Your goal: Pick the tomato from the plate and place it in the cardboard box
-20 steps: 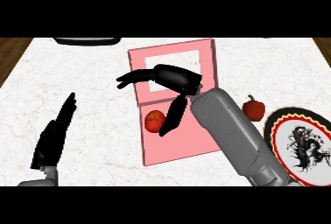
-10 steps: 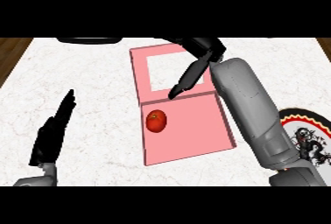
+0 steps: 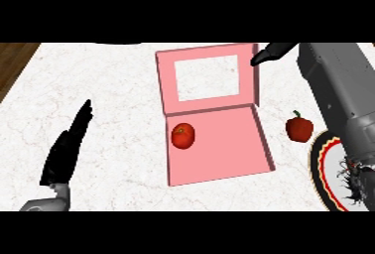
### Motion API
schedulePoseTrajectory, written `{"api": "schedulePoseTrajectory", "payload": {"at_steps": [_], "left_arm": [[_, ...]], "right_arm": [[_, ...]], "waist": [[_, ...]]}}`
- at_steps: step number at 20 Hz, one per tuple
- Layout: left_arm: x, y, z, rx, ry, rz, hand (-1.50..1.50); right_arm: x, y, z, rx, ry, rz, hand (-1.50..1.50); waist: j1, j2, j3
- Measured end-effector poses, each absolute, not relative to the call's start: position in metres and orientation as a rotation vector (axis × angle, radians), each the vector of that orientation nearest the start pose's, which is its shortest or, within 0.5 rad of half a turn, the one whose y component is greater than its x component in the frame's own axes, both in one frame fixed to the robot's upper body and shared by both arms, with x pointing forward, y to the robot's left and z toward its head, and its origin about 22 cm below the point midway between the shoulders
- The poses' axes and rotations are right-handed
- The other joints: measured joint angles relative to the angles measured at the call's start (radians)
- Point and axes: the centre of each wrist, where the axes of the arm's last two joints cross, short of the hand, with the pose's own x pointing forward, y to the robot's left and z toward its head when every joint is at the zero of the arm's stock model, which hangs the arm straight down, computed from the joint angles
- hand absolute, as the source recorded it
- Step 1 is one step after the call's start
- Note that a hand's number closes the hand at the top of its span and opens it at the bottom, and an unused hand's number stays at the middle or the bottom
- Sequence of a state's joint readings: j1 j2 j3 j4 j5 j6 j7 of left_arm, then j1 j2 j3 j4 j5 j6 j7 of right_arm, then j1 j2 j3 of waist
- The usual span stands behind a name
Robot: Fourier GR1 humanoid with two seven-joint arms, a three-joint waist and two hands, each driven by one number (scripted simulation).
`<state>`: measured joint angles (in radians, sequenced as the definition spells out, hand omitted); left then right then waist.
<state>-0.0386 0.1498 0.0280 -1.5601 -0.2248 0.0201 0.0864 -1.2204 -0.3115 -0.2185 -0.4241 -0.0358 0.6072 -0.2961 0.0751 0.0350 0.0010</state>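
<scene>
Nearest, at lower right, a round plate [image 3: 327, 173] with dark rim; at lower left, left hand [image 3: 67, 147], fingers straight, holding nothing; mid-counter, flat pink box [image 3: 219, 149] with round, glossy red tomato [image 3: 183, 135] inside; beside it a red pepper [image 3: 299, 128]; farthest, right hand [image 3: 273, 52], fingers released.

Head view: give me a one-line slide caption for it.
Tomato lies in the pink box; right hand above its lid, left hand resting, red pepper beside plate.
</scene>
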Motion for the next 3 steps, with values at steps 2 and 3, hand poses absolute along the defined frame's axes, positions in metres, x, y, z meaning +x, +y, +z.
{"api": "schedulePoseTrajectory", "payload": {"at_steps": [2, 3], "left_arm": [[0.253, 0.266, 0.018, 0.33, -1.503, -0.253, 0.0], [0.254, 0.265, 0.019, 0.322, -1.508, -0.259, 0.0]], "right_arm": [[0.476, -0.241, 0.187, 0.485, -1.798, 0.59, -1.5], [0.476, -0.248, 0.19, 0.481, -1.802, 0.589, -1.5]], "waist": [[0.008, 0.004, 0.0], [0.015, 0.007, 0.001]]}}
